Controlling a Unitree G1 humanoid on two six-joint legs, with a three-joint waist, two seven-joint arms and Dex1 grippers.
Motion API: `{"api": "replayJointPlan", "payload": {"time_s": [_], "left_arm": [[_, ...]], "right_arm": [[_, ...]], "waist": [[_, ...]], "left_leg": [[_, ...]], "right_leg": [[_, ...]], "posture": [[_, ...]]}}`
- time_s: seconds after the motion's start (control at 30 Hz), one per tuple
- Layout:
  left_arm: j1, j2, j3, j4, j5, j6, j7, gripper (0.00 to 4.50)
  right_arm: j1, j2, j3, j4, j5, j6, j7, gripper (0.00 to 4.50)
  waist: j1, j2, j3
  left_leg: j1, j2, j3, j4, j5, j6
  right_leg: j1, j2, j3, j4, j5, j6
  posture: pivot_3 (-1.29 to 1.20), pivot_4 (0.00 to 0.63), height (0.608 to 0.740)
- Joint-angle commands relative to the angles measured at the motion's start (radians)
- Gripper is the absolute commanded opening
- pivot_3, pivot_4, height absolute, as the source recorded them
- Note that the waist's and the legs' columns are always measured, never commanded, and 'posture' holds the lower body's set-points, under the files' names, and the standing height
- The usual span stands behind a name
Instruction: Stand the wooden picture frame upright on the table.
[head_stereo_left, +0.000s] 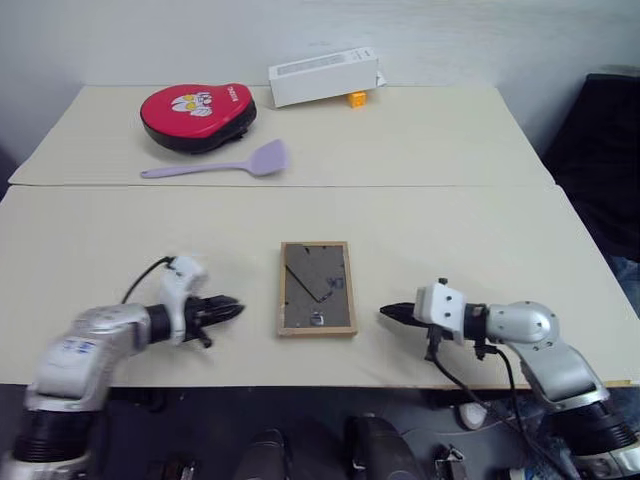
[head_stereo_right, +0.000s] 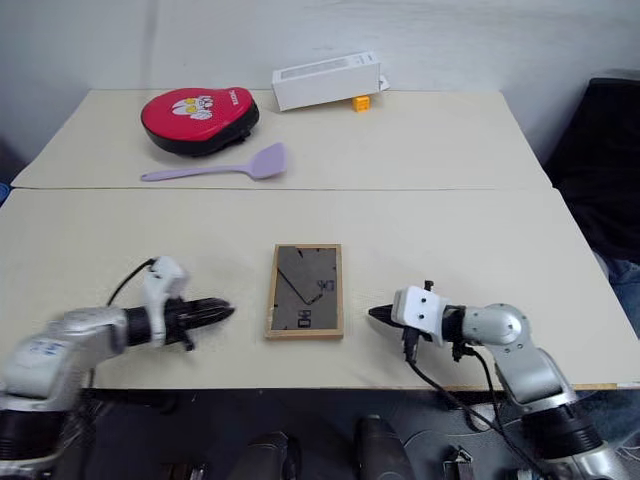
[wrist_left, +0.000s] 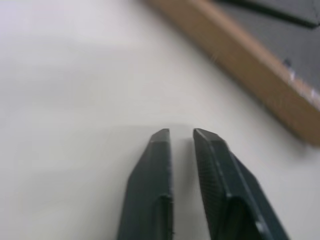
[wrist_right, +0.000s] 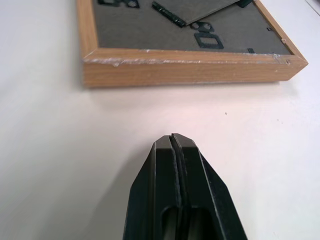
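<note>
- Cream table (head_stereo_left: 450, 150): wooden picture frame (head_stereo_left: 317, 288) flat, back up, near front edge, long axis 12–6.
- L gripper (head_stereo_left: 232, 309): slightly parted, empty, frame at its 3.
- R gripper (head_stereo_left: 386, 312): closed, empty, frame at its 9; your nearer one.

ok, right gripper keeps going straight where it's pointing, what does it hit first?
Most likely the side edge of the small light-wood picture frame, lying back-up straight ahead of the shut right gripper. Bare cream table lies between; the gripper's height above it is unclear.
</note>
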Motion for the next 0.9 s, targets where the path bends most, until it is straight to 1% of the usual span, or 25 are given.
{"api": "replayJointPlan", "payload": {"time_s": [0.03,0.07,0.13,0.2,0.27,0.33,0.4,0.5,0.57,0.63,0.7,0.77,0.9], "left_arm": [[-0.067,0.103,0.046,0.08,-0.179,0.37,-0.096,2.15],[-0.109,0.12,0.041,0.126,-0.236,0.463,-0.114,2.47],[-0.17,0.144,-0.01,0.19,-0.34,0.541,-0.104,3.1],[-0.232,0.093,-0.026,0.262,-0.398,0.549,0.002,3.75],[-0.287,0.022,-0.02,0.338,-0.473,0.549,0.112,4.33],[-0.309,0.007,-0.068,0.363,-0.547,0.549,0.187,4.33],[-0.316,-0.035,-0.084,0.364,-0.585,0.549,0.275,4.33],[-0.331,-0.166,-0.056,0.382,-0.604,0.549,0.459,4.33],[-0.336,-0.233,-0.021,0.399,-0.631,0.549,0.567,4.33],[-0.34,-0.28,0.004,0.417,-0.681,0.549,0.646,4.33],[-0.329,-0.303,-0.018,0.417,-0.753,0.549,0.696,4.33],[-0.333,-0.299,-0.062,0.432,-0.841,0.549,0.735,4.33],[-0.359,-0.313,-0.095,0.481,-0.964,0.549,0.837,4.33]], "right_arm": [[-0.022,0.001,0.004,-0.035,0.017,-0.016,0.018,0.0],[-0.033,0.009,0.013,-0.023,0.007,-0.017,0.012,0.0],[-0.049,0.021,0.03,-0.002,-0.011,-0.03,0.009,0.0],[-0.061,0.029,0.043,0.01,-0.024,-0.033,0.001,0.0],[-0.084,0.041,0.058,0.029,-0.05,-0.044,-0.017,0.0],[-0.102,0.049,0.072,0.043,-0.065,-0.046,-0.015,0.0],[-0.115,0.05,0.092,0.051,-0.081,-0.039,-0.011,0.0],[-0.116,0.061,0.113,0.043,-0.095,-0.013,-0.012,0.0],[-0.109,0.063,0.12,0.031,-0.105,0.009,-0.019,0.0],[-0.103,0.067,0.124,0.023,-0.106,0.015,-0.027,0.0],[-0.104,0.076,0.136,0.011,-0.115,0.02,-0.033,0.0],[-0.112,0.089,0.146,0.003,-0.124,0.041,-0.042,0.0],[-0.12,0.101,0.159,0.0,-0.143,0.051,-0.046,0.0]], "waist": [[0.004,0.0,0.0],[0.007,0.0,0.0],[0.01,0.0,0.0],[0.014,0.0,0.0],[0.016,-0.001,0.0],[0.012,-0.002,0.001],[0.007,-0.002,0.001],[0.011,0.0,0.0],[0.024,0.0,-0.001],[0.033,0.0,-0.002],[0.036,0.0,-0.002],[0.035,0.0,-0.002],[0.033,0.0,-0.002]], "left_leg": [[0.0,0.0,0.0,0.0,0.0,0.0],[-0.001,-0.001,-0.001,0.0,0.0,0.0],[-0.002,-0.001,-0.002,0.001,0.0,0.0],[-0.003,-0.002,-0.003,0.002,0.0,0.0],[-0.003,-0.002,-0.004,0.002,0.0,0.0],[-0.004,-0.002,-0.004,0.003,0.0,0.0],[-0.006,-0.002,-0.004,0.005,0.0,0.0],[-0.005,-0.002,-0.003,0.006,0.0,0.0],[-0.005,-0.002,-0.004,0.01,0.0,0.0],[-0.004,-0.003,-0.005,0.014,-0.001,0.0],[-0.003,-0.003,-0.005,0.015,-0.002,0.0],[-0.003,-0.003,-0.005,0.015,-0.002,0.0],[-0.003,-0.003,-0.006,0.015,-0.002,-0.001]], "right_leg": [[0.0,0.0,0.0,0.0,0.0,0.0],[0.0,0.0,0.0,0.0,0.0,0.0],[0.0,-0.001,-0.001,0.0,0.0,0.0],[0.0,-0.002,-0.002,-0.001,0.0,0.0],[0.0,-0.002,-0.002,-0.001,0.0,0.0],[-0.001,-0.002,-0.002,0.003,0.0,0.001],[-0.003,-0.002,-0.002,0.004,0.0,0.001],[-0.002,-0.002,-0.002,0.005,0.0,0.001],[0.0,-0.002,-0.003,0.005,0.0,0.001],[0.001,-0.002,-0.003,0.005,0.0,0.001],[0.003,-0.003,-0.003,0.005,0.0,0.001],[0.003,-0.003,-0.003,0.004,0.0,0.001],[0.002,-0.002,-0.003,0.005,0.0,0.001]], "posture": [[0.0,0.15,0.74],[0.0,0.15,0.74],[0.0,0.15,0.74],[0.0,0.15,0.74],[0.0,0.15,0.74],[0.0,0.15,0.74],[0.0,0.15,0.74],[0.0,0.15,0.74],[0.0,0.15,0.74],[0.0,0.15,0.74],[0.0,0.15,0.74],[0.0,0.15,0.74],[0.0,0.15,0.74]]}}
